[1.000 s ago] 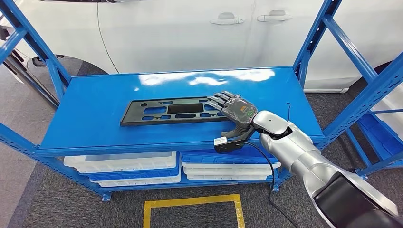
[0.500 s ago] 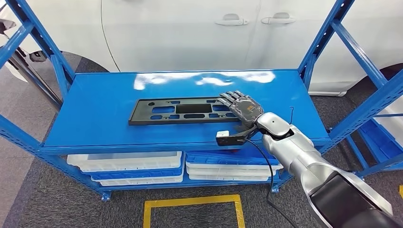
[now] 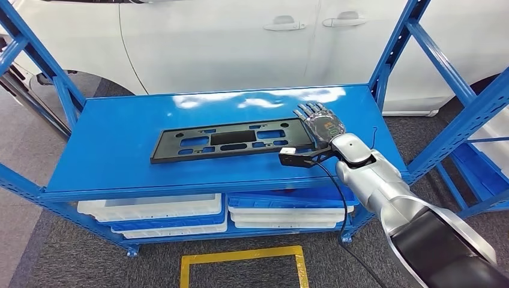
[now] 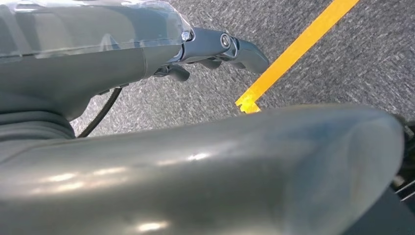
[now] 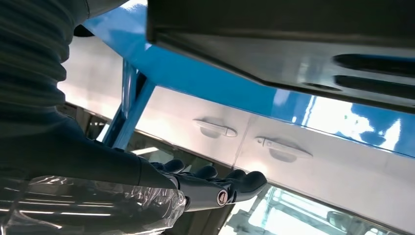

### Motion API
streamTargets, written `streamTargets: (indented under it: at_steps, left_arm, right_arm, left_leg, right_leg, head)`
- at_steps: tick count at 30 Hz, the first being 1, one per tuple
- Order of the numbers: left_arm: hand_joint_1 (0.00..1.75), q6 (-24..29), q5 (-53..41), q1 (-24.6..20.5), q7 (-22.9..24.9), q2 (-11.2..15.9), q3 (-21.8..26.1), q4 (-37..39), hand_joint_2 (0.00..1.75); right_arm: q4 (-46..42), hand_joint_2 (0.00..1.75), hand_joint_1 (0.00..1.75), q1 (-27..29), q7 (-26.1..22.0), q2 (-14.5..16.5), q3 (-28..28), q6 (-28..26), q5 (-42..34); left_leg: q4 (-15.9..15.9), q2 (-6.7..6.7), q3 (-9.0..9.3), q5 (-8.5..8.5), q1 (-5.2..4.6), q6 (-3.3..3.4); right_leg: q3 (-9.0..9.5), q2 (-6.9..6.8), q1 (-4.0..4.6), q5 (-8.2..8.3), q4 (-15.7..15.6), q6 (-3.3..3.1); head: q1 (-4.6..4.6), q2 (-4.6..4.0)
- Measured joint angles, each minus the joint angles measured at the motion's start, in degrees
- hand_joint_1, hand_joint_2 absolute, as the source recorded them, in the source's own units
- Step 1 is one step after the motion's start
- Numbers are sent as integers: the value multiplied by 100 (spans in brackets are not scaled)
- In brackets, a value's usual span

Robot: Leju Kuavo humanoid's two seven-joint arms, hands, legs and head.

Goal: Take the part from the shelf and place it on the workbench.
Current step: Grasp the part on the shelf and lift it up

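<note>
The part [image 3: 228,139] is a long flat black plastic frame with several cut-outs, lying on the blue shelf board [image 3: 120,138]. My right hand [image 3: 318,123] stands just past the part's right end, fingers stretched out toward the back of the shelf and holding nothing. In the right wrist view the part [image 5: 293,39] is close beside the hand [image 5: 215,188], whose dark fingers are straight and free. My left hand [image 4: 215,46] hangs over grey carpet with nothing in it.
Blue uprights [image 3: 396,48] frame the shelf on both sides. A white car [image 3: 240,42] stands right behind it. White bins [image 3: 150,210] fill the lower level. A yellow floor marking [image 3: 240,255] lies in front, and a yellow line [image 4: 293,49] crosses the carpet.
My right hand lay palm down over the part's right end; now it is off that end, further right and back, its fingers turned more toward the back of the shelf. The camera has also swayed slightly.
</note>
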Motion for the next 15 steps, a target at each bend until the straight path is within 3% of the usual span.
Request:
streamTargets:
  at_steps: [2, 3, 7, 9, 11, 12, 13, 14, 15]
  left_arm:
    - [0, 13, 7, -6, 0, -2, 0, 0, 0]
    - [0, 18, 17, -8, -3, -4, 0, 0, 0]
    - [0, 24, 57, -9, -21, -15, -2, 0, 0]
    - [0, 13, 60, -27, -28, -18, -6, 0, 0]
    - [0, -1, 66, -37, -23, -17, -8, 0, 0]
    - [0, -8, 67, -34, -19, -17, -9, 0, 0]
    - [0, -13, 68, -30, -15, -16, -9, 0, 0]
    - [0, -19, 68, -26, -13, -16, -9, 0, 0]
    - [0, -25, 68, -26, -15, -16, -11, 0, 0]
  right_arm:
    - [25, 175, 0, -4, -11, 78, 0, -4, 65]
    - [36, 175, 0, -5, -39, 116, 0, -11, 104]
    - [48, 175, 0, 9, -489, 252, 0, -29, 208]
    - [31, 175, 0, 23, -867, 292, -1, 1, 182]
    - [-7, 175, 0, 75, -1176, 316, -5, 8, 130]
    - [-38, 175, 0, 116, -1274, 325, -8, 6, 113]
    - [-79, 175, 0, 156, -1341, 335, -9, 8, 105]
    - [-128, 175, 0, 185, -1383, 347, -9, 15, 105]
    - [-189, 175, 0, 201, -1405, 358, -9, 25, 107]
  left_leg:
    - [-778, 4, 359, 321, -6, 38]
    - [-1005, 4, 461, 382, -13, 62]
    - [-1141, -6, 517, 399, -21, 186]
    - [-1176, -3, 539, 419, -3, 246]
    - [-1175, -5, 540, 416, -5, 272]
    - [-1173, -8, 540, 414, -6, 276]
    - [-1169, -12, 542, 410, -7, 277]
    - [-1165, -15, 544, 406, -9, 274]
    - [-1161, -16, 550, 400, -12, 266]
  right_leg:
    - [5, 9, 15, -28, 26, 40]
    - [-4, 13, 25, -34, 36, 67]
    - [-31, 14, 20, -72, 73, 191]
    - [-199, 9, -1, -316, 465, 247]
    - [-567, 7, -12, -676, 1249, 285]
    - [-733, 6, -14, -777, 1575, 294]
    - [-818, 6, -14, -771, 1717, 294]
    - [-792, 6, -13, -656, 1626, 283]
    - [-652, 6, -10, -459, 1307, 261]
  head:
    - [0, 0]
    - [0, 0]
    - [1, 0]
    - [1, 0]
    - [0, 0]
    - [0, 0]
    - [0, 0]
    - [0, 0]
    - [0, 0]
